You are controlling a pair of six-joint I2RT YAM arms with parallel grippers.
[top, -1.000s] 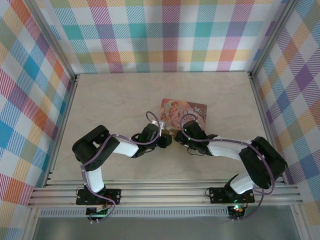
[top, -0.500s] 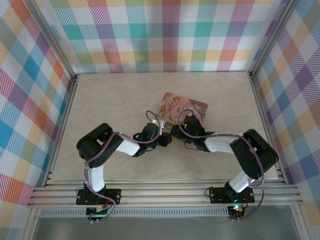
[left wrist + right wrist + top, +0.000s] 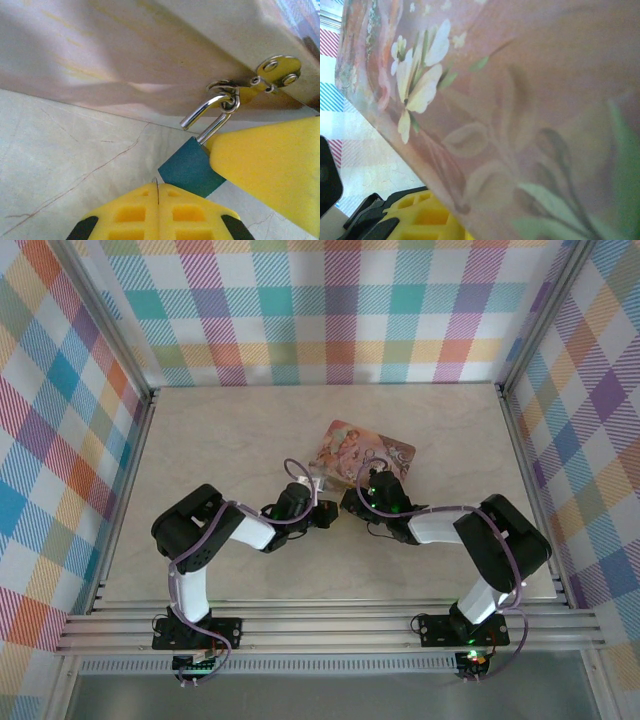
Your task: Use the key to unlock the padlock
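The left hand was shut tight on the padlock. It hung by its loop from the clasp on the pink box, its long side pointing away from the box. The right hand sat just beside the box; I could not tell its grip.

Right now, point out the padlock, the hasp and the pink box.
padlock [image 3: 189, 169]: left wrist view, blue body.
hasp [image 3: 278, 70]: left wrist view, riveted plate.
pink box [image 3: 362, 450]: top external view, illustrated lid.
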